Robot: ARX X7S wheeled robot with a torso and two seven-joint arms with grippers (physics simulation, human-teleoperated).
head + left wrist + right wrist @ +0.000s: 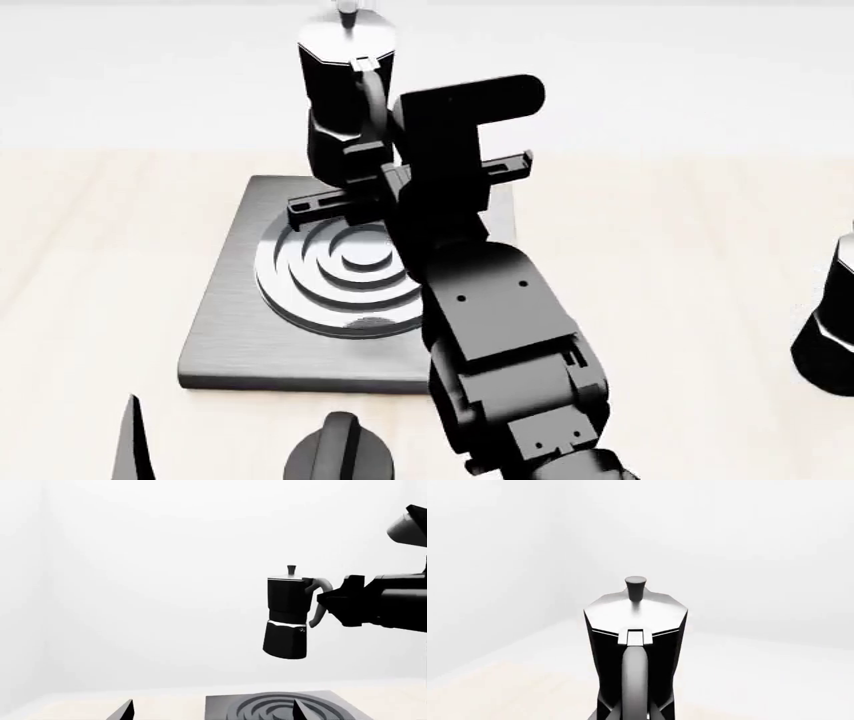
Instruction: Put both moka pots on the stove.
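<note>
One moka pot (340, 95) hangs in the air over the far part of the stove (220, 335), clear of its ring burner (340, 280). My right gripper (320, 601) is shut on the curved handle of this moka pot (288, 615). From the right wrist the same pot (635, 630) shows from behind, its handle running down between the fingers. The second moka pot (830, 325) stands on the table at the far right, cut by the frame edge. My left gripper (213, 712) is open and empty, low in front of the stove (227, 705).
A squat black round knob (340, 455) sits on the pale wooden table (667, 260) just in front of the stove's near edge. My right arm (501, 330) reaches across the stove's right side. White walls stand behind the table.
</note>
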